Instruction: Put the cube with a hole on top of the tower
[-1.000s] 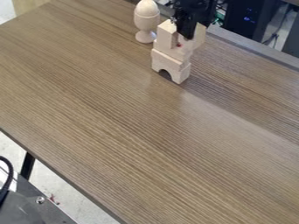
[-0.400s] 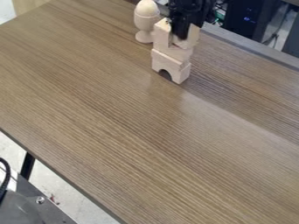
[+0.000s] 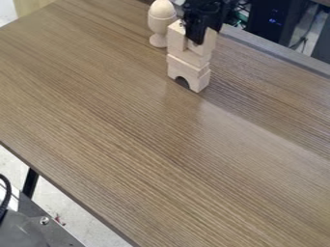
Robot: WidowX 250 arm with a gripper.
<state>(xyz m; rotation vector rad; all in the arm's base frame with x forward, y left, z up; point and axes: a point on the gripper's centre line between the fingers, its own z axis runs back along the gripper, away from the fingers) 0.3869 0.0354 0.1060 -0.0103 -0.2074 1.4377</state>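
My gripper (image 3: pixel 195 38) hangs down over the tower near the table's top edge, shut on the pale wooden cube (image 3: pixel 176 36). A dark finger crosses the front of the cube and hides its middle, so the hole is hard to make out. Wood shows on both sides of that finger. Directly beneath is the tower of pale blocks (image 3: pixel 191 67), its bottom piece an arch with the opening facing front. The cube's lower edge meets the upper block of the tower in view; whether it bears its weight I cannot tell.
A wooden egg in an egg cup (image 3: pixel 161 23) stands close by, to the left of the tower and slightly behind. The brown table (image 3: pixel 155 144) ends at a grey edge strip behind the tower, with dark equipment and cables beyond.
The gripper and the cube have shifted a little left and down, over the tower. The tower's lower blocks and the egg cup have kept their places.
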